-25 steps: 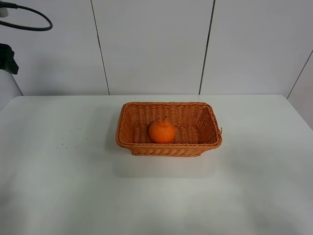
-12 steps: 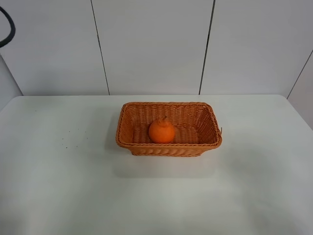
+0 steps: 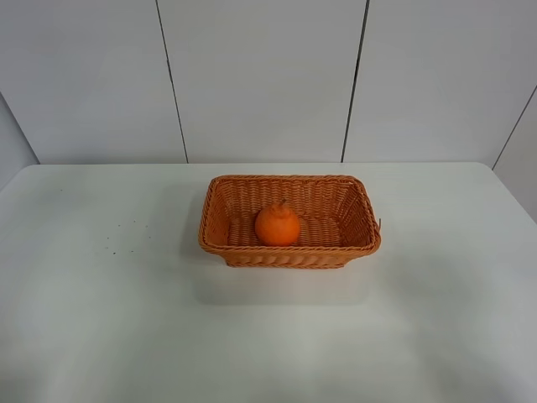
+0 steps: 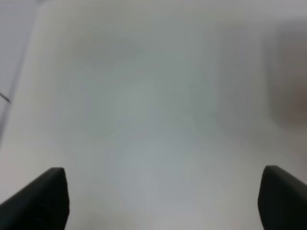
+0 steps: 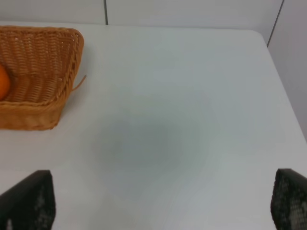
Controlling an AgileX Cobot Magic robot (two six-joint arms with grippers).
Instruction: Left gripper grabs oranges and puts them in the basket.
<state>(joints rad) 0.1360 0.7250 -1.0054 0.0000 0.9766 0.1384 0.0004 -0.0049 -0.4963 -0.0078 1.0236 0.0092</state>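
Note:
The orange (image 3: pixel 277 224) lies inside the woven wicker basket (image 3: pixel 220 210) in the middle of the white table, resting on the basket's floor with its stem up. Both arms are out of the exterior high view. The left gripper (image 4: pixel 162 199) is open and empty in its wrist view; its two black fingertips stand wide apart over blurred white table. The right gripper (image 5: pixel 163 201) is open and empty over bare table. In the right wrist view the basket's end (image 5: pixel 57 57) and a sliver of the orange (image 5: pixel 3 82) show to one side.
The white table (image 3: pixel 101 302) runs to a white panelled wall at the back. A few small dark specks (image 3: pixel 117 237) lie on the table left of the basket. A loose wicker strand (image 5: pixel 79 82) sticks out from the basket's corner.
The left arm and its black cable loop, seen at the upper left edge a second ago, have drawn out of the exterior high view. The orange and basket have not moved.

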